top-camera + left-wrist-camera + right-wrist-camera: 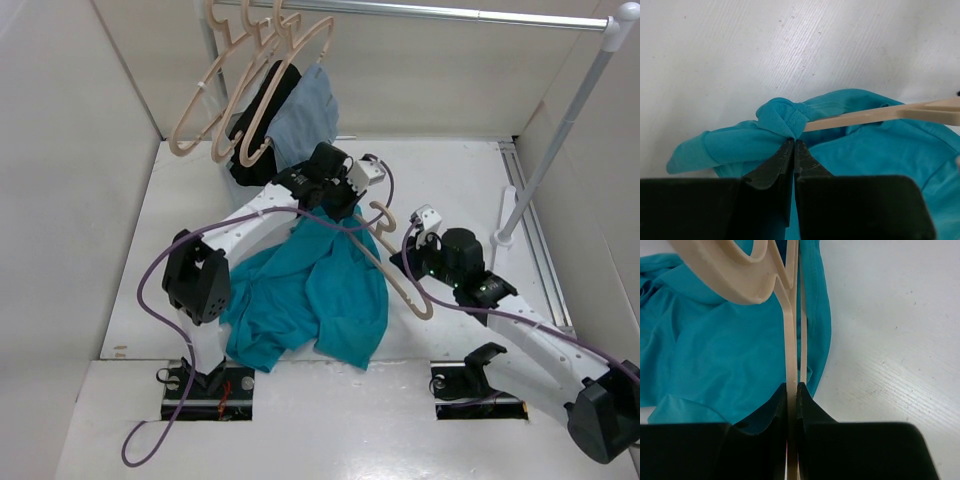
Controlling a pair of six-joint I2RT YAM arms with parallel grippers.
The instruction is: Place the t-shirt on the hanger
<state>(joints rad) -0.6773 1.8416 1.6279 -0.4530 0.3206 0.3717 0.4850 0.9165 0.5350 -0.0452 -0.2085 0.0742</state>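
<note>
Remote session, shirt-hanging task: my left hand (794, 142) is pinched tight on a bunched fold of the teal t-shirt (320, 290). The rest of the shirt trails from that pinch down onto the white surface (450, 180) between the arms. My right hand (792, 387) is clamped on the tan hanger (424, 310), whose long arm points from it straight at the pinched fold, its tip meeting the cloth there. I judge the coming push must follow that axis into the shirt's opening.

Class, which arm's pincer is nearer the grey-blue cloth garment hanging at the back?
Left. The left pincer, shut on the teal cloth t-shirt, sits just in front of the grey-blue cloth garment; the right pincer, gripping the beige plastic hanger, is farther right and nearer.
</note>
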